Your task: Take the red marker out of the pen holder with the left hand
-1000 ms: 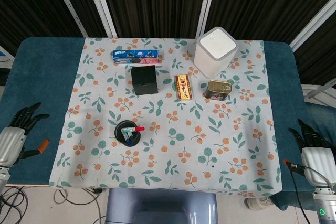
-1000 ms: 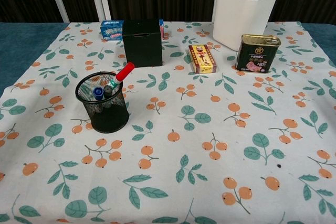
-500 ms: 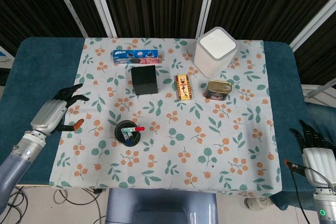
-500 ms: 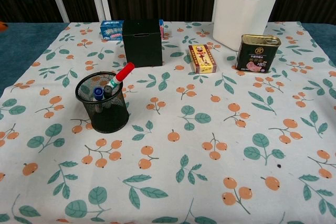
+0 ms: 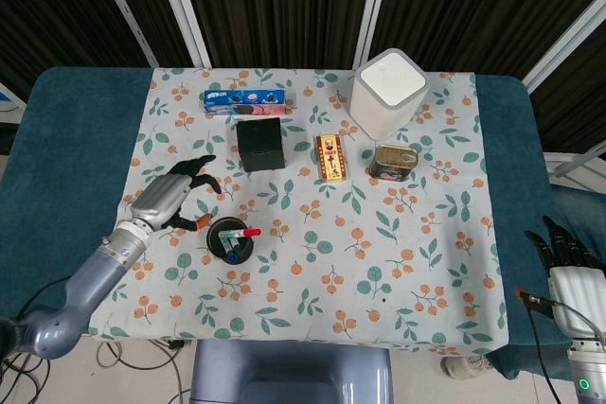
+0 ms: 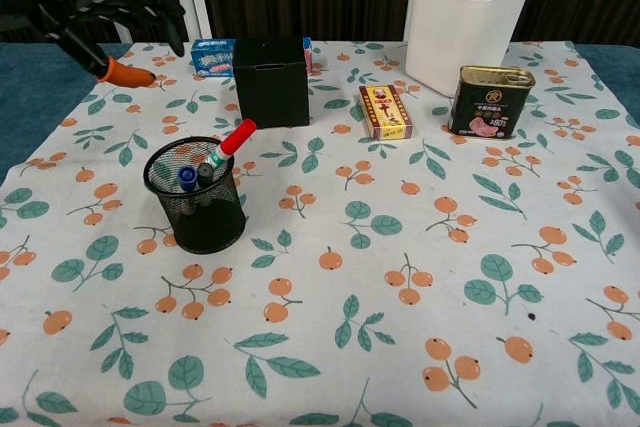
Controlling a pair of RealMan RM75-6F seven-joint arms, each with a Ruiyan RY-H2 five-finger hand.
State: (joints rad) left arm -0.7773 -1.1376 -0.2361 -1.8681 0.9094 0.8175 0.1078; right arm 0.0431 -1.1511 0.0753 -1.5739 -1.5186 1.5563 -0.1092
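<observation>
Leaning in the round black wire-mesh pen holder [image 6: 196, 197], the red-capped marker [image 6: 232, 141] shares it with a blue-capped pen [image 6: 186, 177]; the empty left hand [image 5: 173, 196], fingers spread, hovers just beside.

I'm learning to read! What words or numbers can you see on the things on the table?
"OREO": on the long blue cookie box.
Small red-and-yellow flat box: print too small to read.
Green-and-gold rectangular tin: label characters too blurred to read.
Black cube box, white square bin: no words.
</observation>
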